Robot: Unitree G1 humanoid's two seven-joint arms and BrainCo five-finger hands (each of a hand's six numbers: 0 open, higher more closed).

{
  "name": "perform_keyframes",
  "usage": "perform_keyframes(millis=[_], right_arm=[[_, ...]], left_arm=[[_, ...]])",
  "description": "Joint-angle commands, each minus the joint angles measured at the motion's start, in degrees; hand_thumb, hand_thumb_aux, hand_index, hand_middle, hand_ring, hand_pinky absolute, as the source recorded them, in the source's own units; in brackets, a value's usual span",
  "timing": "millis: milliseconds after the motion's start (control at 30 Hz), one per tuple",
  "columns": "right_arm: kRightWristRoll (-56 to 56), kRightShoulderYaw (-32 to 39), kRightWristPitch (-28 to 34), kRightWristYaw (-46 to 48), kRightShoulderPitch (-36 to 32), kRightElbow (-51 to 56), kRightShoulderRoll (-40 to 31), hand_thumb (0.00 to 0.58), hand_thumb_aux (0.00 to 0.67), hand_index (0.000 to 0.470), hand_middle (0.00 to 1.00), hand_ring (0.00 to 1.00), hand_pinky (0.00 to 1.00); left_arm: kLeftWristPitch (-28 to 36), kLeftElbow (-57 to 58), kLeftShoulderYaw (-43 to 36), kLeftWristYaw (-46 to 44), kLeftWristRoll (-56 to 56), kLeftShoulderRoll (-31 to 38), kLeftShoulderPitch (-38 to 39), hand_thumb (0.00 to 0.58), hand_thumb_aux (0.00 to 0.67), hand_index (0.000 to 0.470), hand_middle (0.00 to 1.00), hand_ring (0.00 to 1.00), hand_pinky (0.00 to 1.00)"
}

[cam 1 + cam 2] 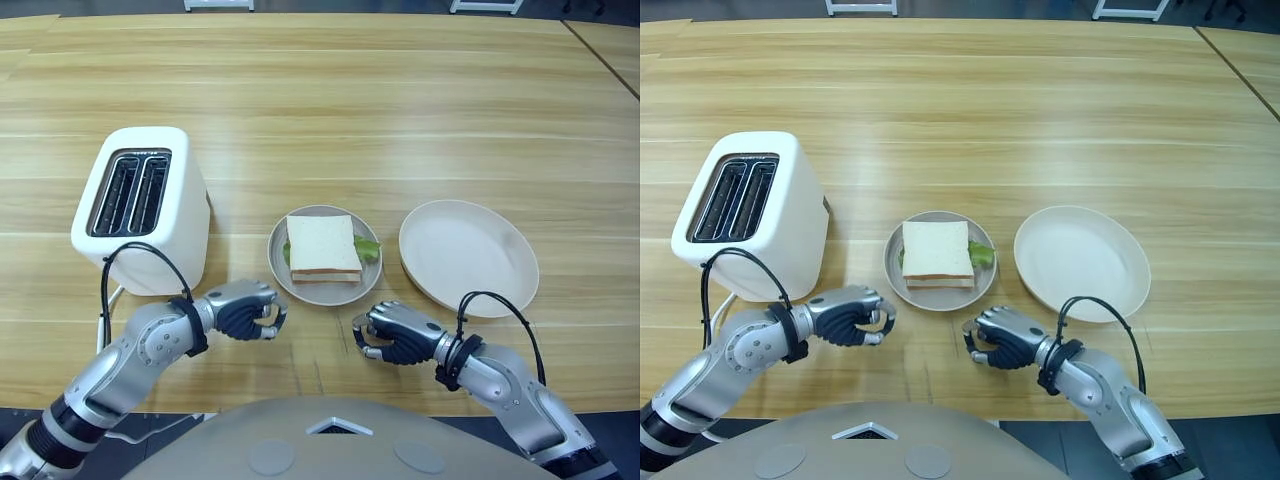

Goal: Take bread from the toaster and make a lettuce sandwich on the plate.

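The wood-grain bench [380, 110] bears toaster [185, 215], sandwich [322, 246] on grey plate [277, 262], cream plate [468, 255]; left hand [245, 310] and right hand [400, 335] hang near its front edge, fingers curled, empty.

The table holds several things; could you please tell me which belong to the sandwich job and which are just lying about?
Job: toaster, sandwich, lettuce, grey plate beneath it.
Lying about: beige plate.

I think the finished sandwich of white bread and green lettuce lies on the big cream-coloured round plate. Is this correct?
Not quite. The left eye view shows the white bread sandwich with green lettuce lying on the small grey round plate. The big cream-coloured round plate to its right holds nothing.
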Motion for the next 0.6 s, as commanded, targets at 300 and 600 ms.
perform_keyframes(millis=[300,600], right_arm=[[-14.1,7.3,3.1,-5.3,-11.3,6.2,8.3,0.58,0.67,0.47,1.0,1.0,1.0],[-26.3,13.3,12.2,-19.9,-41.3,36.6,19.9,0.58,0.67,0.47,1.0,1.0,1.0]], left_arm=[[0.2,14.8,-8.7,4.3,22.6,-10.4,-6.8,0.58,0.67,0.47,1.0,1.0,1.0],[6.5,53.3,-5.5,27.1,29.5,-26.9,-34.1,0.58,0.67,0.47,1.0,1.0,1.0]])
